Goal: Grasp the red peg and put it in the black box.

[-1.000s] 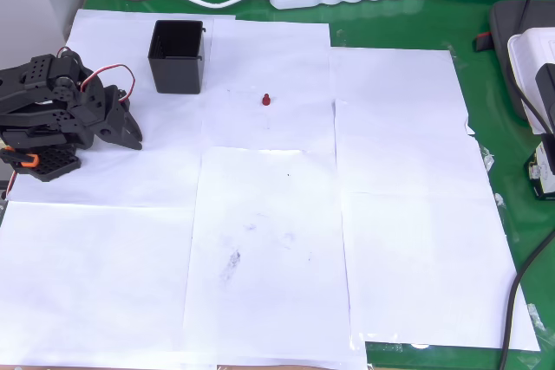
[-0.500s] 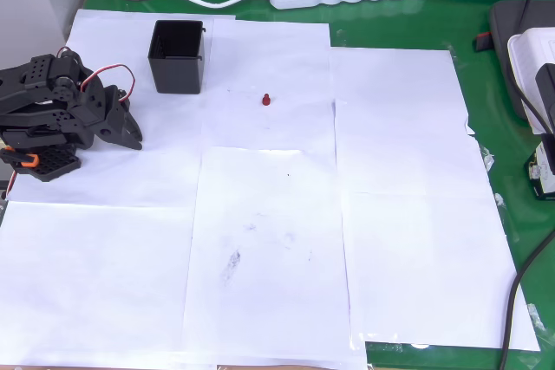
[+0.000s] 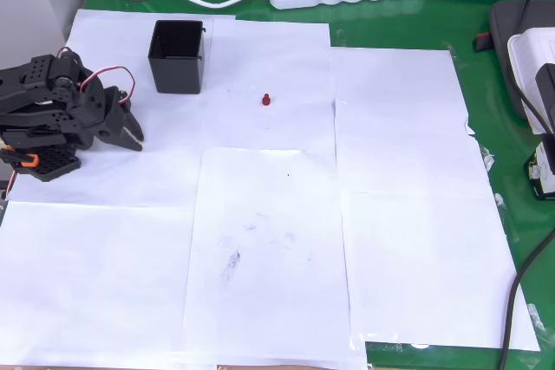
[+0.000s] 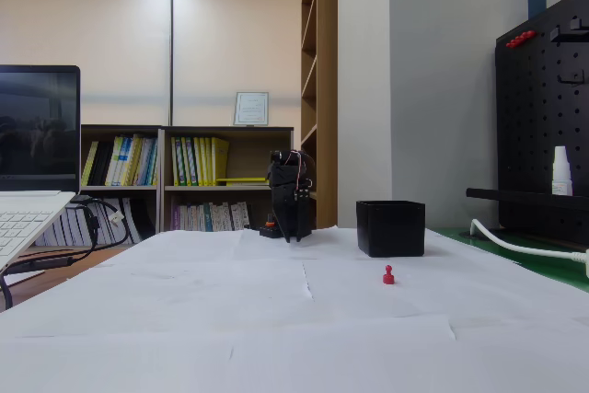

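White paper sheets (image 3: 269, 240) cover a green counter (image 3: 486, 110) in an office lined with bookshelves (image 4: 193, 172). The red peg (image 3: 266, 99) stands on the paper, well right of the open black box (image 3: 177, 56). The gripper (image 3: 130, 132), folded at the left edge overhead, is slightly parted, holding nothing

Legible text: none. The framed notice (image 4: 250, 109) on the bookcase, the book spines (image 4: 197, 162) on its shelves and the white bottle (image 4: 560, 171) by the pegboard carry marks too small to read.
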Action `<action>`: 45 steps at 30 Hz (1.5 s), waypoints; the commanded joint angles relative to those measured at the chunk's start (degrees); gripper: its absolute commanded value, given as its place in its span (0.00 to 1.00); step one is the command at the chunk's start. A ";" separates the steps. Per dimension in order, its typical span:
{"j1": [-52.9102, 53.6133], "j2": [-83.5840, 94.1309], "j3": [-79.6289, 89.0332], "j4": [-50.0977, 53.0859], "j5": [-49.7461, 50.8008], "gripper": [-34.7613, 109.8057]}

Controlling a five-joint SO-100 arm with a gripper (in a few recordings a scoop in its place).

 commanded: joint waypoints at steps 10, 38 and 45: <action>0.62 33.40 34.10 -18.28 -5.36 0.24; -6.06 83.58 44.82 -78.22 -5.27 0.24; -6.42 89.91 38.06 -94.66 -5.45 0.24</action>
